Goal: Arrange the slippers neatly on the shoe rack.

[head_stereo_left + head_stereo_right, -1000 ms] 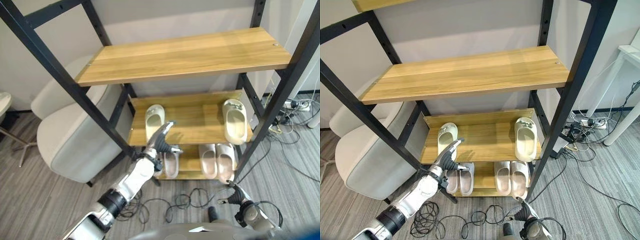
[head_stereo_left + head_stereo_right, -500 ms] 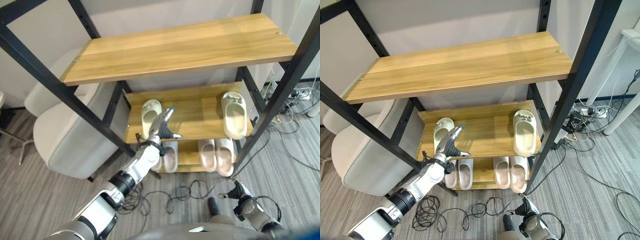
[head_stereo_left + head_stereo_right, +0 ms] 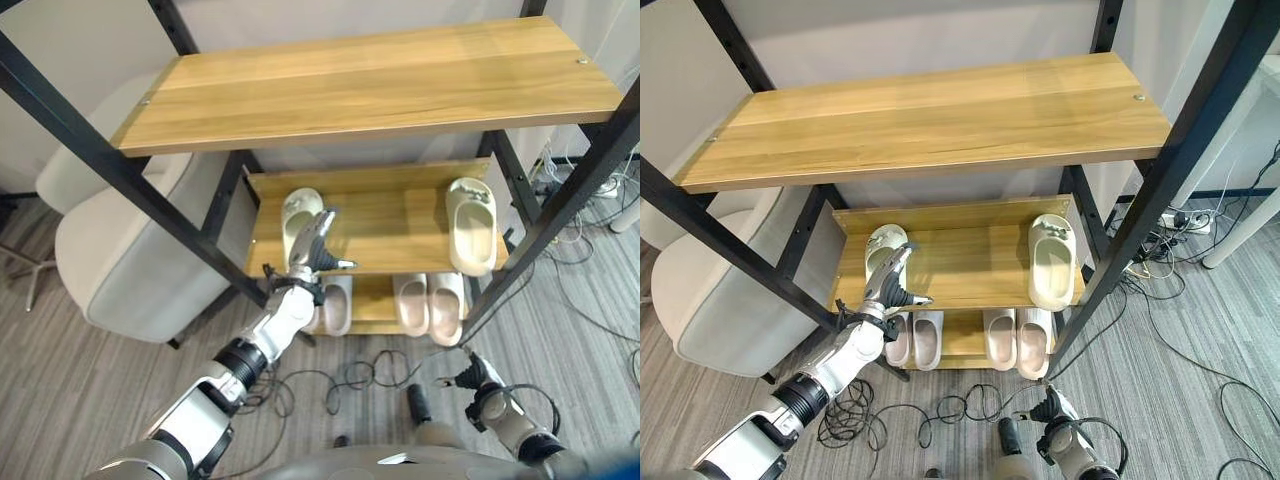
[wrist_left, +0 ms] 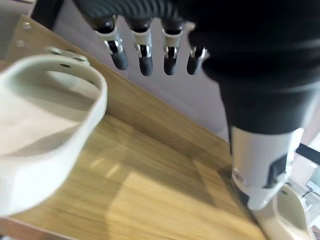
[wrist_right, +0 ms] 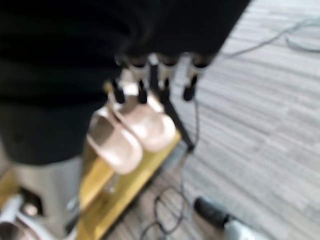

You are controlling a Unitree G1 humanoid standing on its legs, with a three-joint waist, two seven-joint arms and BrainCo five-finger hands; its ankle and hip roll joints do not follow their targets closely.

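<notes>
Right robot hand hangs low over the floor, fingers relaxed, empty. Left robot hand is at the front edge of the middle shelf, fingers straight, holding nothing, just beside the left cream slipper. Its mate, the right cream slipper, lies well apart at the shelf's other end. Judged light, soft foam, likely slightly grippy; best pinched at the strap or side wall.

Matt wood shelf, black metal frame, smooth matt slippers
</notes>
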